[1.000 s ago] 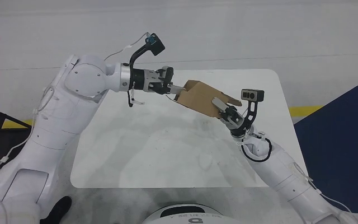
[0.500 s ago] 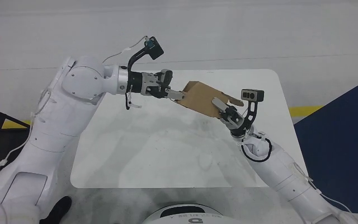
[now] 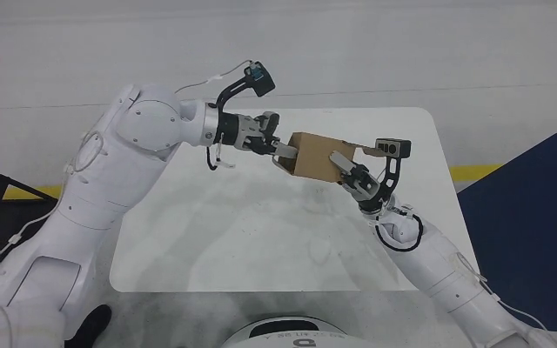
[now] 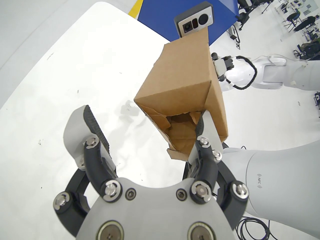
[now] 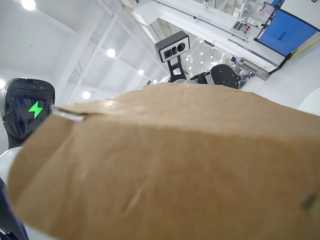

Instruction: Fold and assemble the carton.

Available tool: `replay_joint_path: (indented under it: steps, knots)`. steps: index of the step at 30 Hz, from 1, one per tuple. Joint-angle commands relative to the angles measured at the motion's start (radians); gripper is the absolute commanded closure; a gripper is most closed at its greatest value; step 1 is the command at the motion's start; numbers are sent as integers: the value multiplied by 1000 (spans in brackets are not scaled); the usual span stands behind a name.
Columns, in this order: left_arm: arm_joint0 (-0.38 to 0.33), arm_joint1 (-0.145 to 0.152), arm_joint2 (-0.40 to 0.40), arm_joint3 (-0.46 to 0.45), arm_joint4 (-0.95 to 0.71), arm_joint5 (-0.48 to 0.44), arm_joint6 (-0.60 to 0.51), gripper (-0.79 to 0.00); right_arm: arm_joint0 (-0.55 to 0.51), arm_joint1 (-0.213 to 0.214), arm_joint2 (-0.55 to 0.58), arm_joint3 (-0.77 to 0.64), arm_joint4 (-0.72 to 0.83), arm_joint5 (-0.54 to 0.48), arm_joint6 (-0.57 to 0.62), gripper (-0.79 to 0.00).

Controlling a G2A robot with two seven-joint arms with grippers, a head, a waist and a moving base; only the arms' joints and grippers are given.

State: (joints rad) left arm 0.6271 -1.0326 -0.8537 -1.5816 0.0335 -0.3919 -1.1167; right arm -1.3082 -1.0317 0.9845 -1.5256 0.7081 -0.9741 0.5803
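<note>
Left wrist view: left hand (image 4: 145,114) spread open, one finger (image 4: 203,126) inside the carton (image 4: 180,76) held above the bench (image 3: 218,244), right hand (image 3: 346,167) seemingly gripping its far end; a hard push may tear the flap.

There is one brown carton (image 3: 315,157) and one white surface (image 3: 244,235). There are two hands: the left hand (image 3: 277,150) at the carton's left end and the right hand (image 3: 348,167) at its right. One blue panel (image 3: 522,200) is at the far right.
</note>
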Motion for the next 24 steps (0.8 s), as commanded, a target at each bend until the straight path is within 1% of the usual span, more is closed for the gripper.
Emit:
replay_joint_path:
  steps: [1,6,9,12,15,18,19,22,24]
  knots:
    - [-6,-3,8,3,6,4,0,-785,0,0,0,0,0,0,0,0]
    - [-10,-7,6,15,9,22,28,-785,0,0,0,0,0,0,0,0]
    - [-2,-5,-16,23,-13,19,47,-785,0,0,0,0,0,0,0,0]
    - [22,5,-57,16,-40,-2,57,-785,0,0,0,0,0,0,0,0]
    - [76,26,-135,-2,-71,-25,56,-785,0,0,0,0,0,0,0,0]
    - [140,48,-213,-10,-64,-26,67,-785,0,0,0,0,0,0,0,0]
    - [178,58,-248,-13,-64,-28,75,-785,0,0,0,0,0,0,0,0]
    - [245,73,-299,-8,-67,-31,80,-785,0,0,0,0,0,0,0,0]
    - [280,78,-310,-14,-54,-31,80,-785,-1,-1,2,-9,-8,15,-7,0]
